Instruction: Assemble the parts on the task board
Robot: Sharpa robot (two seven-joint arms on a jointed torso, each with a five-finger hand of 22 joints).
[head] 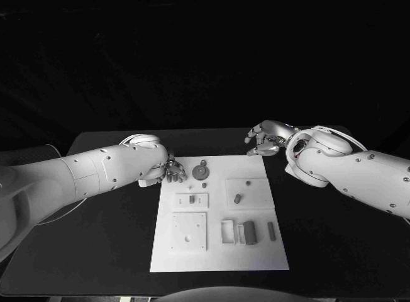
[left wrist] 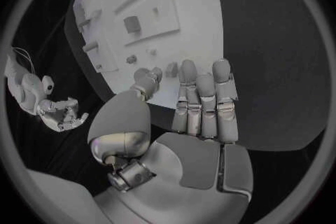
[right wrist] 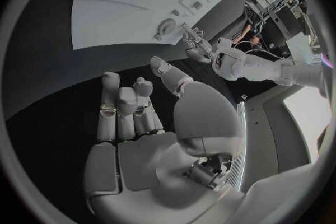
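The white task board (head: 219, 214) lies in the middle of the black table. Small grey parts are on it: a round piece (head: 201, 171) near the far edge, two short pegs (head: 237, 198) to its right, and a dark block (head: 249, 232) with a thin bar (head: 271, 231) nearer me. My left hand (head: 171, 170) is at the board's far left corner, beside the round piece, holding nothing. In the left wrist view its fingers (left wrist: 203, 101) lie bent and together above the board's edge (left wrist: 189, 22). My right hand (head: 266, 139) hovers empty over the table just beyond the far right corner, fingers (right wrist: 126, 109) half curled.
A square raised plate (head: 188, 230) and a small rectangular frame (head: 229, 231) take up the board's near half. Black table (head: 96, 239) runs on both sides of the board. My right forearm (head: 368, 173) reaches in over the table's right side.
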